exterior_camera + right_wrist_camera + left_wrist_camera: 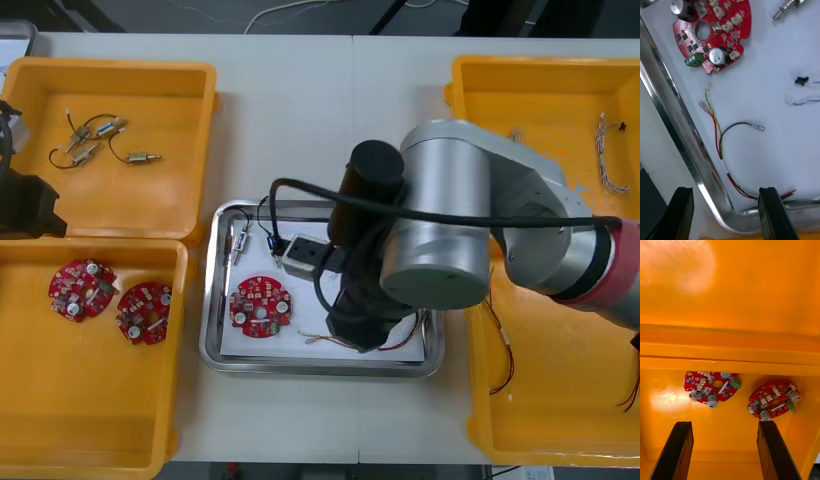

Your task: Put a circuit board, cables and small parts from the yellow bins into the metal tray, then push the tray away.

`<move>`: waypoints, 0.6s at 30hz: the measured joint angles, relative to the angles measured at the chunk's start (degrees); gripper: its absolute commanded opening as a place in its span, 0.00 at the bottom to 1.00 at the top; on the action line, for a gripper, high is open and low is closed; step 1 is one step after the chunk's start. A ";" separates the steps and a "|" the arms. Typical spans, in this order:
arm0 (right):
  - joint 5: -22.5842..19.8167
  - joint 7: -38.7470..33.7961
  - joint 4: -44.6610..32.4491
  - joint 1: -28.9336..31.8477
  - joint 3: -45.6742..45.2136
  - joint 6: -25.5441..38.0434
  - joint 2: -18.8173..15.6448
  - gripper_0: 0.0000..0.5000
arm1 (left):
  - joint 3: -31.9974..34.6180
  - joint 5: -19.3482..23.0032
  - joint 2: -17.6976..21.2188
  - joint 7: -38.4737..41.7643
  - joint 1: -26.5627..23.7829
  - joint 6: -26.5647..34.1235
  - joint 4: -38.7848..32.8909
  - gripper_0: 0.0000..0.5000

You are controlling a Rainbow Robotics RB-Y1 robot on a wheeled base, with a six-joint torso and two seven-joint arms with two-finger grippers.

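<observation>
Grippers released: right gripper (pixel 726 191) over tray (pixel 670 112) corner w/ red-yellow cable (pixel 715 125); left gripper (pixel 724 425) over bin (pixel 730 348) boards (pixel 713 386).

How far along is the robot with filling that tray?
Filling looks done: the metal tray holds a circuit board, a red and yellow cable, a blue and white cable and a small metal part. The right gripper hangs open over the tray's rim; the left gripper hovers open above a yellow bin. Remaining: pushing the tray away.
</observation>
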 measured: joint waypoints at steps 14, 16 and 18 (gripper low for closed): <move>7.75 12.33 0.50 -3.08 12.30 -6.87 1.54 1.00 | 3.58 -1.64 0.03 -0.03 4.42 -6.34 -0.39 1.00; 8.66 12.02 0.51 -3.12 13.31 -6.88 1.75 1.00 | 3.70 -1.64 0.03 -0.05 5.09 -7.81 -0.39 1.00; 9.53 12.03 0.52 -3.13 14.23 -6.88 2.19 1.00 | 3.70 -1.64 0.03 -0.06 5.44 -8.59 -0.40 1.00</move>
